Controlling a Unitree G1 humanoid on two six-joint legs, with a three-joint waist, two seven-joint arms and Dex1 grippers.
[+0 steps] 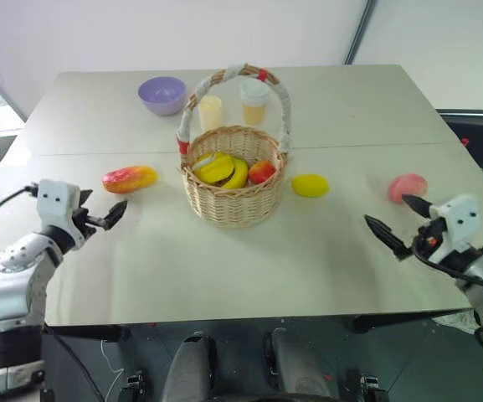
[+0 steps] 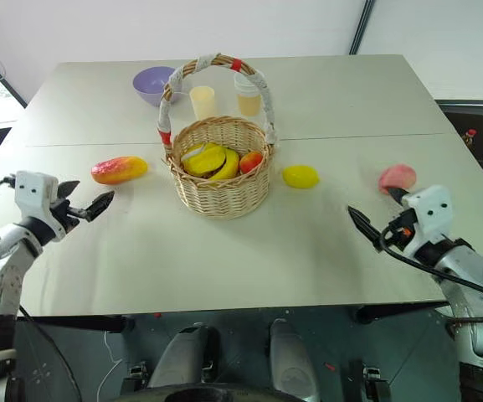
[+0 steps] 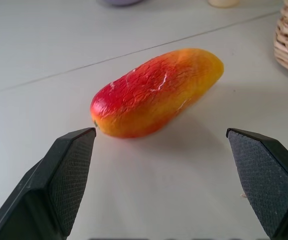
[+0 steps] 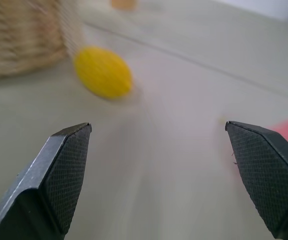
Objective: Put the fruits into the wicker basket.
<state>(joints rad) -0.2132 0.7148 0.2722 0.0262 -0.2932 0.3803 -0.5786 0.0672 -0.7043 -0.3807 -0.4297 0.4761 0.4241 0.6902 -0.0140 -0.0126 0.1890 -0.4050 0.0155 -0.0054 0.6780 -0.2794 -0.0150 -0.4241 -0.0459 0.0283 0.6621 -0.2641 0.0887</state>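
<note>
At the centre of the frame stands the wicker basket point(image 1: 233, 180); the mango point(image 1: 129, 177) lies left of it. The left gripper point(image 1: 101, 219) and right gripper point(image 1: 394, 224) are both wide open and empty. The rounded mango could slip sideways from the jaws.

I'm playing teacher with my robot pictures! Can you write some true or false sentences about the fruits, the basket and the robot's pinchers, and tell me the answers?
1. The bananas lie inside the wicker basket. True.
2. The mango is in the basket. False: it lies on the table, on the basket's left.
3. The left gripper is open, with the mango just ahead. True.
4. The right gripper holds the lemon. False: it is open and empty.
5. The peach sits in the purple bowl. False: it lies on the table.
</note>
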